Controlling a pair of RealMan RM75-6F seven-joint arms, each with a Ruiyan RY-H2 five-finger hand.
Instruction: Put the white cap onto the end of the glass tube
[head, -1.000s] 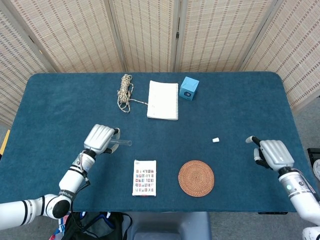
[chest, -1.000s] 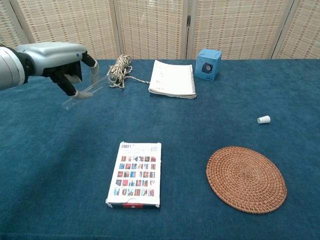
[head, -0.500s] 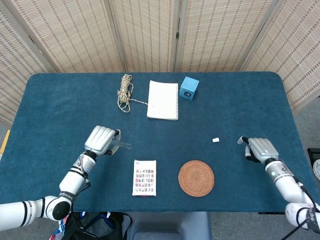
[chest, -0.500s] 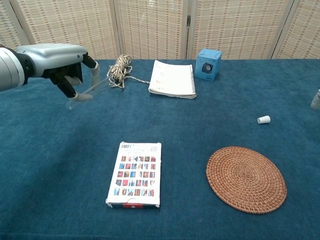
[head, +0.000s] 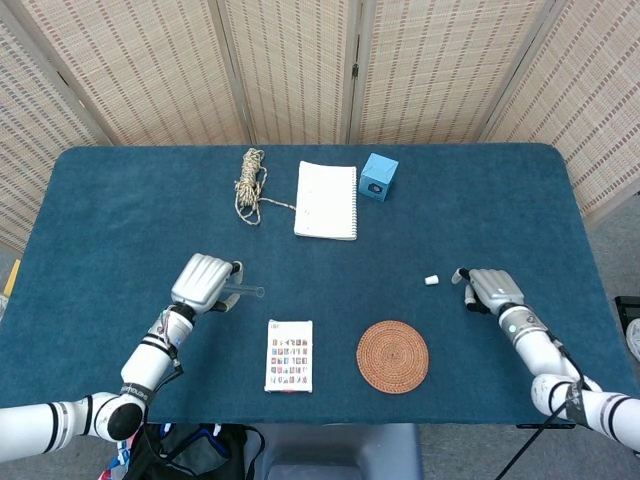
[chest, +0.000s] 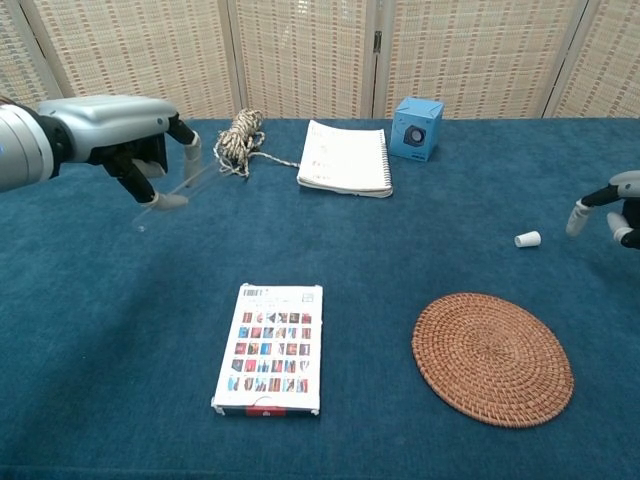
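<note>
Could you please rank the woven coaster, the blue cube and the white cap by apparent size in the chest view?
1. Woven coaster, though it lies nearest the camera.
2. Blue cube.
3. White cap.

Lighting's bright and even in both views, looks like it comes from overhead, so shadows are soft and small. No glare on the desk (head: 120, 200). Head view is sharp all over. In the chest view the glass tube (chest: 172, 190) looks faint because it's clear.
</note>
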